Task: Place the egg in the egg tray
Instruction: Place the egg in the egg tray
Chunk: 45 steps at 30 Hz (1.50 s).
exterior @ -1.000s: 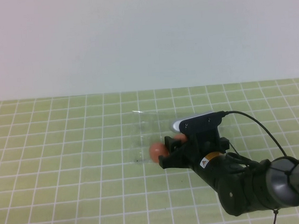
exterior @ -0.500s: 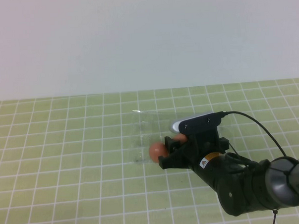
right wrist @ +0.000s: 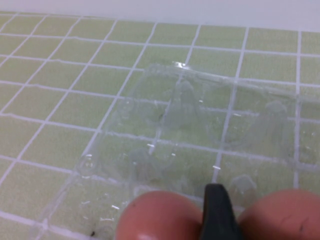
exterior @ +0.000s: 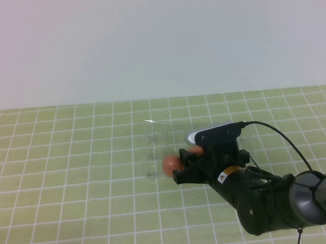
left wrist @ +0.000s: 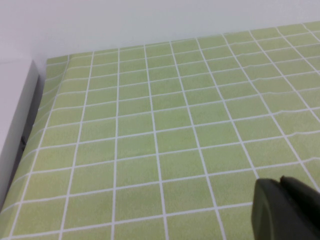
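Observation:
My right gripper (exterior: 190, 157) reaches over the near edge of the clear egg tray (exterior: 158, 134). One black finger (right wrist: 216, 210) stands between two orange-brown eggs. The egg (right wrist: 280, 215) on its inner side sits between the jaws and touches the finger, and it shows partly hidden in the high view (exterior: 196, 150). The other finger is out of the right wrist view but shows in the high view. The second egg (exterior: 171, 165) lies just outside the jaws, also seen in the right wrist view (right wrist: 157, 217). The tray's empty cups (right wrist: 200, 125) lie just beyond. My left gripper (left wrist: 276, 182) is shut and empty over bare mat, out of the high view.
A green mat with a white grid (exterior: 73, 174) covers the table, and a white wall (exterior: 159, 41) stands at the back. The mat's edge and a white border (left wrist: 15, 115) show in the left wrist view.

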### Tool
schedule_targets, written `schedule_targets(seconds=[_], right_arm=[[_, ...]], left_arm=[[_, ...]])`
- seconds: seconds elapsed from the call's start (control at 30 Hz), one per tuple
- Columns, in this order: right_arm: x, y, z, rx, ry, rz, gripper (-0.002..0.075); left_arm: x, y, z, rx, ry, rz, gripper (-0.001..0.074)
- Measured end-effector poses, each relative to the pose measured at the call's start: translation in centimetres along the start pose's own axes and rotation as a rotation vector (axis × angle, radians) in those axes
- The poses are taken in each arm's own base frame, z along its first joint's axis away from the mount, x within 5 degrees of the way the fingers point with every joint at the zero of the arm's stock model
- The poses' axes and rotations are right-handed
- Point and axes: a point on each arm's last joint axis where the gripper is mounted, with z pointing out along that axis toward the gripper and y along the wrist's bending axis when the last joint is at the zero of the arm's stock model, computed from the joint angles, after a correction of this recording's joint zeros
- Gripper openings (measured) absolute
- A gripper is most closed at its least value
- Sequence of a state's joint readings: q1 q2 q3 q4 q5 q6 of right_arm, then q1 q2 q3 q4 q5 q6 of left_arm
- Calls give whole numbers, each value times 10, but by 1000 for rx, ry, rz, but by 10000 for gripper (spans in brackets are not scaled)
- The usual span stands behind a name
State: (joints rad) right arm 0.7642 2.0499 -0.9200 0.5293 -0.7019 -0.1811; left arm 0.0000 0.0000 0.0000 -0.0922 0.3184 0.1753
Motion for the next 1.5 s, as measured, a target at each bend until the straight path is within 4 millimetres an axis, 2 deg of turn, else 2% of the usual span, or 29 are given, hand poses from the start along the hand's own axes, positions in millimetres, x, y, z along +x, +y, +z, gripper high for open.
schedule_targets(seconds=[0.47,0.73,1.5], right_arm=[[0,-1,0,11,-6,66,410],[0,-2,0,17,-5,164,410],[0,-1,0,16,5,86,416]], left_arm=[[0,0,0,0,0,0,-1],[0,0,0,0,0,0,-1],[0,0,0,0,0,0,-2]])
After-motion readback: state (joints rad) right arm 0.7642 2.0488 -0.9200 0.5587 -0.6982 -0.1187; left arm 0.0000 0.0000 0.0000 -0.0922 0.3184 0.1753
